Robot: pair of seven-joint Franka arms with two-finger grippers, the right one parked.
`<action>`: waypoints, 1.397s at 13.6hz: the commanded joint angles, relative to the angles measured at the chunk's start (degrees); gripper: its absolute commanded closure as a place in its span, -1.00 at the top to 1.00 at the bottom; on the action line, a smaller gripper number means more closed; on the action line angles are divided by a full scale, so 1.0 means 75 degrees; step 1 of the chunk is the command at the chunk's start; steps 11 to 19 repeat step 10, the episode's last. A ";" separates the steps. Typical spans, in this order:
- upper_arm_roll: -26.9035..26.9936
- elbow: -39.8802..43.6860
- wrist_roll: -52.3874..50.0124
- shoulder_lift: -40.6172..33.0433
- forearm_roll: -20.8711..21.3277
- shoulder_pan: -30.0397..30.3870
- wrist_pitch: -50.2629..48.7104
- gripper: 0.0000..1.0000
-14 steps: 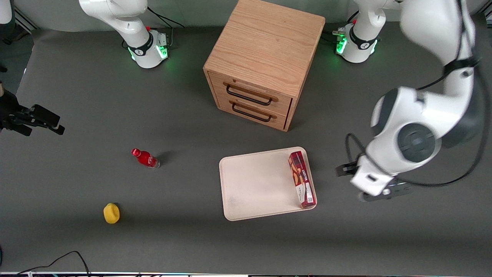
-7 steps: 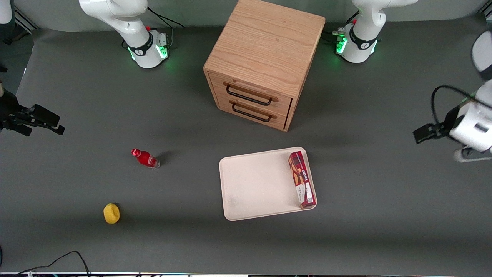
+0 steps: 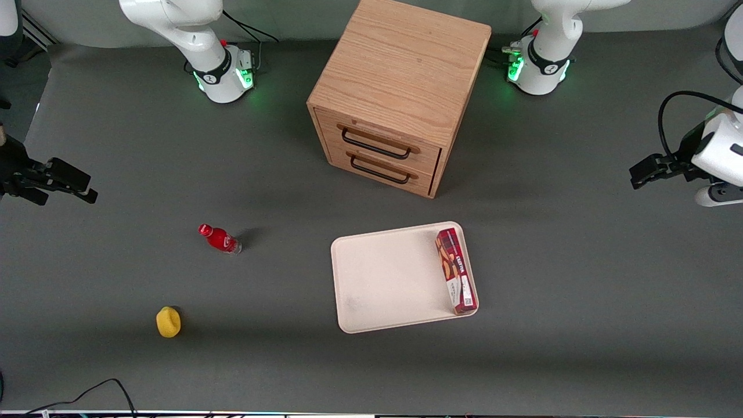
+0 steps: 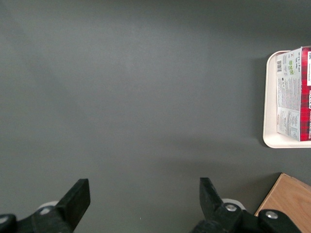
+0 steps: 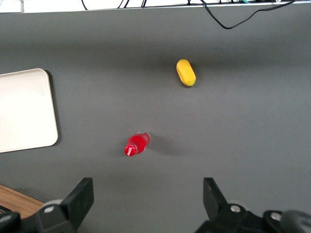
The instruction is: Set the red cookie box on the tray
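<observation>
Item, nearest: red cookie box [image 3: 456,270], which we find lying flat on the tray [image 3: 383,278] along its edge toward the working arm. Farther off: gripper [image 4: 143,201], fingers spread wide, holding nothing, above bare table.

Front camera looks steeply down; wrist cameras (both downward) share the tray [image 3: 383,278].

Dark grey table [image 3: 580,325] carries a wooden two-drawer cabinet [image 3: 400,87], with the tray [image 3: 389,278] in front of it. Small red bottle [image 3: 219,238] and yellow object [image 3: 168,321] lie toward the parked arm's end. Gripper [image 4: 141,204] hangs spread above bare table at the working arm's end.
</observation>
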 commanded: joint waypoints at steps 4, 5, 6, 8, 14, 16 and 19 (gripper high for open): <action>-0.0029 0.0413 0.0355 -0.0019 -0.0107 0.0107 -0.0294 1.00; -0.0029 0.0518 0.0404 0.0015 -0.0119 0.0095 -0.0353 1.00; -0.0040 0.0554 0.0404 0.0027 -0.0119 0.0095 -0.0366 1.00; -0.0052 0.0635 0.0404 0.0074 -0.0119 0.0072 -0.0377 1.00; -0.0052 0.0671 0.0404 0.0121 -0.0119 0.0013 -0.0377 1.00; -0.0052 0.0671 0.0404 0.0121 -0.0119 0.0013 -0.0377 1.00; -0.0052 0.0671 0.0404 0.0121 -0.0119 0.0013 -0.0377 1.00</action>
